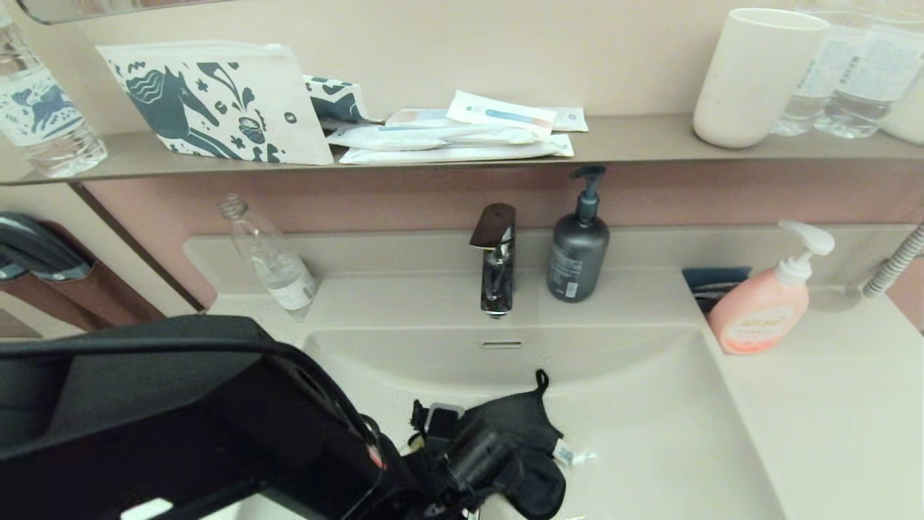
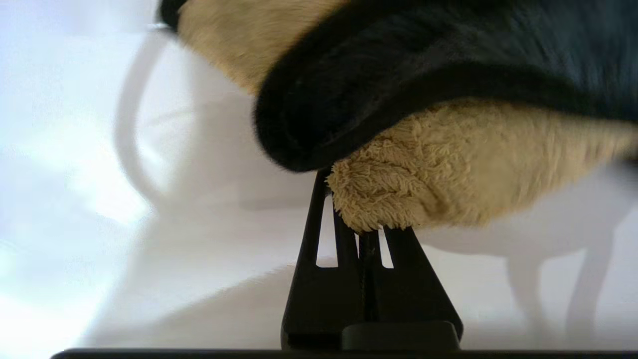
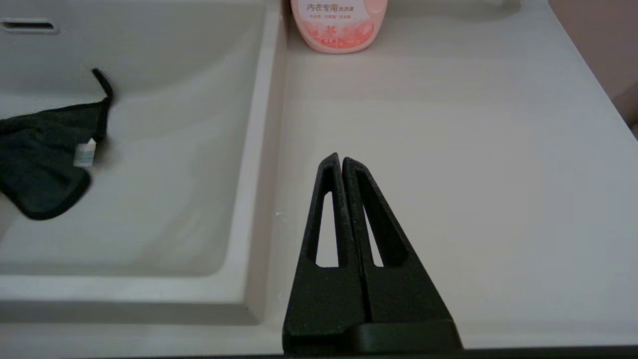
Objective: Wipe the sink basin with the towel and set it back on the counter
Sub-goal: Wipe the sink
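I have the left end effector (image 2: 370,230) clamped on the towel (image 2: 428,169), its slim black fingers pinching the fluffy mustard pile while the black plush reverse folds over the top. The towel sits low in the glossy cream sink basin (image 1: 650,404), its thin loop sticking up. My right end effector (image 3: 341,162) hangs over the smooth table (image 3: 448,149), wedge-shaped fingers pressed together on nothing, near a pink pump bottle (image 3: 339,25).

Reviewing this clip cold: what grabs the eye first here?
The left gripper, shut on the towel, black side up, low in the sink basin. The right gripper hangs shut over the counter, near a pink pump bottle.
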Available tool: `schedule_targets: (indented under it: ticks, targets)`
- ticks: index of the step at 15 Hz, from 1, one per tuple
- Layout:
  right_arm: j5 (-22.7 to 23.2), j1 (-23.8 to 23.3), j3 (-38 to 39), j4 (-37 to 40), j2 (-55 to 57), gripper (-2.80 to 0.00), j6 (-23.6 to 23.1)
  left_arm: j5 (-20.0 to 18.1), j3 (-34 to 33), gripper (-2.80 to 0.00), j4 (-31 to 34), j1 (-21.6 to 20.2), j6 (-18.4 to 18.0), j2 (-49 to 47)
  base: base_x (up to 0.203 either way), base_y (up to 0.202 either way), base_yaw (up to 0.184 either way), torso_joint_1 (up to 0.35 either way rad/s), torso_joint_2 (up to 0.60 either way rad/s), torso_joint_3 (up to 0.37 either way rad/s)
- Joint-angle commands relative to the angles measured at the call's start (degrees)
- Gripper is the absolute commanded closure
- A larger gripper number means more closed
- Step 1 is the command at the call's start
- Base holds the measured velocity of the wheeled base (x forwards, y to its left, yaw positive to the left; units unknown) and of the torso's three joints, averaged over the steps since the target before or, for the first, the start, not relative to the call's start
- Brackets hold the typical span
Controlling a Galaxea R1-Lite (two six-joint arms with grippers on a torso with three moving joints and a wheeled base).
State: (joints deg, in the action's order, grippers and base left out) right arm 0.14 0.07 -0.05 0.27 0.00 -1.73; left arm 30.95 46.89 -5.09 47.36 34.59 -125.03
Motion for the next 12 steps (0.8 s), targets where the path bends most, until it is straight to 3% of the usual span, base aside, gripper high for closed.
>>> schedule_targets:
  ticks: [1, 2, 5, 12]
  targets:
    - [0.04, 0.01, 0.03, 0.00, 0.09, 0.00, -0.03, 0.33, -0.22, 0.00, -8.73, -5.61, -7.86, -0.99, 0.000, 0.000, 0.000, 0.000, 0.00, 0.000]
    - [0.04, 0.01, -0.02, 0.00, 0.09, 0.00, -0.05, 0.34, -0.26, 0.00, -11.25, -7.11, -10.80, -1.07, 0.000, 0.000, 0.000, 0.000, 0.00, 0.000]
    - [0.04, 0.01, -0.04, 0.00, 0.09, 0.00, -0.03, 0.34, 1.76, 0.00, -12.40, -7.97, -13.40, -1.07, 0.000, 0.000, 0.000, 0.000, 0.00, 0.000]
    - [0.04, 0.01, 0.05, 0.00, 0.09, 0.00, -0.03, 0.44, 9.18, 0.00, -12.35, -6.29, -13.43, -1.53, 0.000, 0.000, 0.000, 0.000, 0.00, 0.000]
